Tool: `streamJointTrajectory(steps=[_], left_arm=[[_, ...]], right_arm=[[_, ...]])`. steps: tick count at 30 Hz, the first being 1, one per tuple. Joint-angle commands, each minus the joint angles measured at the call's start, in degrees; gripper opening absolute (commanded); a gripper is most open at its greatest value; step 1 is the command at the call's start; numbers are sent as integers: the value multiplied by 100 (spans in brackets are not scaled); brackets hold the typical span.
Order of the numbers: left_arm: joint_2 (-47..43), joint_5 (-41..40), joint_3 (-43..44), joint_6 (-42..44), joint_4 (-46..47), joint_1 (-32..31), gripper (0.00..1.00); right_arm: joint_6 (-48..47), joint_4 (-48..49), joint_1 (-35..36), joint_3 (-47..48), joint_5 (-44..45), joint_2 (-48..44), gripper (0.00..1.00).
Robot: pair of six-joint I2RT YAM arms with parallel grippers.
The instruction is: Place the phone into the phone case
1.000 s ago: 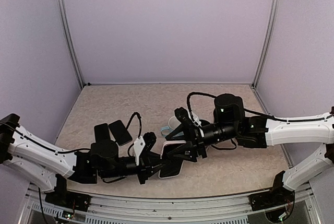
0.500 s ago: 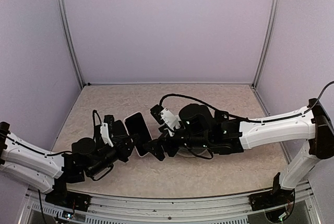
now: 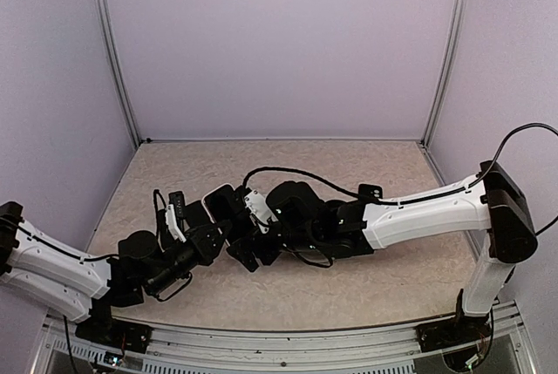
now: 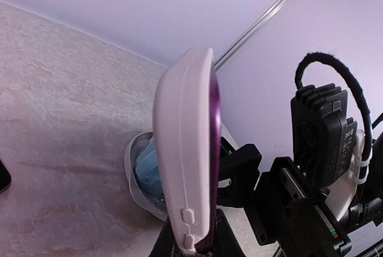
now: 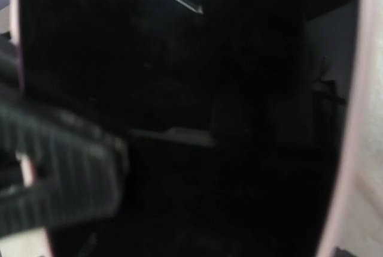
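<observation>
Left wrist view: the edge-on phone case [image 4: 185, 149] hides part of a white dish [image 4: 134, 176] behind it. The left gripper [image 4: 192, 240], clasping the case's foot, is cut off by the frame's edge. Right wrist view: the phone [image 5: 179, 119] inside the case is a dark blur. Overhead, the right gripper [image 3: 247, 250] beside the case is an unreadable tangle.

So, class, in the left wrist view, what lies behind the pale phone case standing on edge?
A white dish on the table, with something blue inside. The phone case covers the dish's right side, so the blue thing cannot be identified.
</observation>
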Motion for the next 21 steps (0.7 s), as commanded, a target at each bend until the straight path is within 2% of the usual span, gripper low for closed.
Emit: streamJointTrajectory(steps=[1, 9, 15, 18, 19, 21], left_arm=[[-2, 474, 25, -152, 807, 8, 0], [-39, 541, 1, -267, 677, 8, 0], [63, 571, -16, -365, 744, 7, 0], [106, 569, -3, -382, 697, 8, 0], [122, 545, -3, -407, 661, 8, 0], [175, 494, 2, -467, 582, 8, 0]], right_arm=[[-58, -119, 6, 183, 299, 160, 99], [-217, -280, -4, 516, 433, 371, 99], [-237, -468, -4, 616, 600, 477, 77], [-261, -476, -4, 595, 624, 441, 57], [-267, -483, -4, 606, 632, 440, 53], [-289, -512, 4, 619, 641, 442, 52]])
